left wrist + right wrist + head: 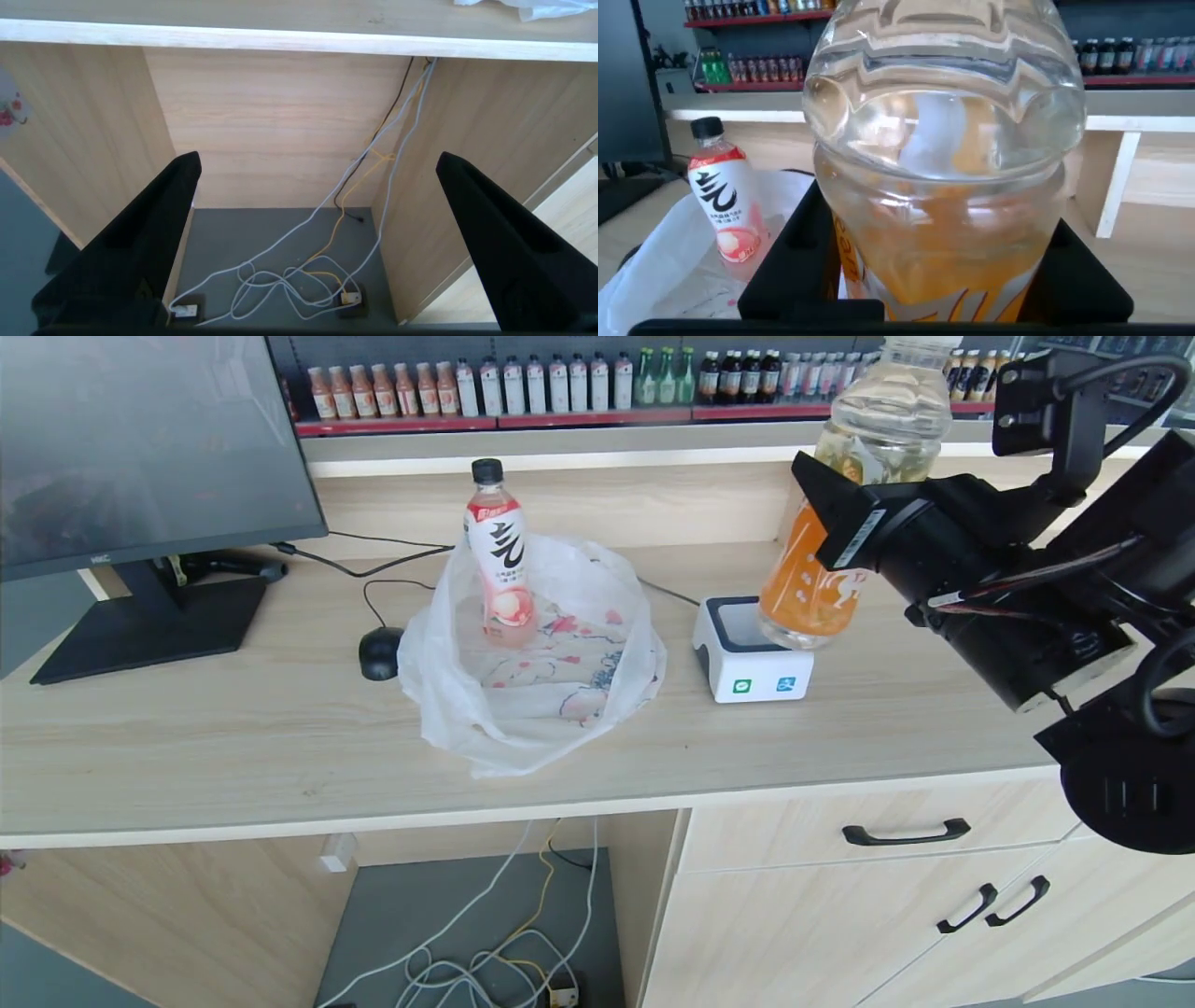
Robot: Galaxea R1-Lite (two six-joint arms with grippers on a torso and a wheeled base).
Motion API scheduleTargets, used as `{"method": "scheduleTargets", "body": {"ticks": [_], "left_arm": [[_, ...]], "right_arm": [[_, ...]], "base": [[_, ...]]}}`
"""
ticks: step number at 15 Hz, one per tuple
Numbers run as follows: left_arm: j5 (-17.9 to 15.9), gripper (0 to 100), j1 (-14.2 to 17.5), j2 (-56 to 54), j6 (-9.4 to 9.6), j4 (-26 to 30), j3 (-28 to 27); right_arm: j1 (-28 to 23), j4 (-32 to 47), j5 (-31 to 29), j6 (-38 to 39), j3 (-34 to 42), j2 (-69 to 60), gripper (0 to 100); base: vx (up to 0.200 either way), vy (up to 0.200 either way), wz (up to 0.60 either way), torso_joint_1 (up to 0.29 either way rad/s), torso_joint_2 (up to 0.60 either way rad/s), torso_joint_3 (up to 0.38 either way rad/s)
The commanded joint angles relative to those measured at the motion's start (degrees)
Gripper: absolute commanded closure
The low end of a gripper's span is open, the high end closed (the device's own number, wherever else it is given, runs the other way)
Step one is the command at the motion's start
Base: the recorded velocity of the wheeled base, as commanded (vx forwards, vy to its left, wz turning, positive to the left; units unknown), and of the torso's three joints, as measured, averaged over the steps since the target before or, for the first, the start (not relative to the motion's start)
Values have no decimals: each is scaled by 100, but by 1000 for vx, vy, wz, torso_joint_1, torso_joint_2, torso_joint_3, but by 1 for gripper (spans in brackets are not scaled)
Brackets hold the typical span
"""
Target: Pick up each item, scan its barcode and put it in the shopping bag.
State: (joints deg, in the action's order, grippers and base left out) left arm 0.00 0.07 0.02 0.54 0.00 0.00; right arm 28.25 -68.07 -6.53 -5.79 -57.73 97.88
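My right gripper (pixel 831 513) is shut on a large orange-label bottle (pixel 845 495), holding it tilted just above the white barcode scanner (pixel 747 653) on the counter. The same bottle (pixel 943 177) is close up in the right wrist view, between the black fingers (pixel 789 261). A pink peach-drink bottle (pixel 499 555) stands upright inside the open white shopping bag (pixel 532 653) at the counter's middle; the pink bottle (pixel 724 210) shows beside the large one. My left gripper (pixel 318 243) hangs open just in front of the counter edge, facing the cable bay.
A monitor (pixel 140 439) on its stand fills the counter's left, with a black mouse (pixel 380 651) beside the bag. A handheld scanner (pixel 229 563) lies behind the stand. Shelves of drinks (pixel 560 383) line the back. Drawers (pixel 906 833) sit under the counter's right; loose cables (pixel 308 271) lie underneath.
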Motion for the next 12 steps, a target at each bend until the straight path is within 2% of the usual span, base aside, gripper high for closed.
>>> {"method": "scheduleTargets", "body": {"ticks": [1, 5, 11, 12], "left_arm": [[0, 0, 1, -2, 8, 0, 0], [0, 0, 1, -2, -1, 0, 0], [0, 0, 1, -2, -18, 9, 0], [0, 0, 1, -2, -18, 9, 0]], "right_arm": [[14, -83, 214, -238, 131, -6, 100], [6, -540, 460, -344, 509, 12, 100], [-21, -901, 469, -484, 641, 74, 100], [-30, -918, 469, -476, 632, 100, 100]], "base": [[0, 0, 0, 0, 0, 0], [0, 0, 0, 0, 0, 0], [0, 0, 0, 0, 0, 0], [0, 200, 0, 2, 2, -2]]}}
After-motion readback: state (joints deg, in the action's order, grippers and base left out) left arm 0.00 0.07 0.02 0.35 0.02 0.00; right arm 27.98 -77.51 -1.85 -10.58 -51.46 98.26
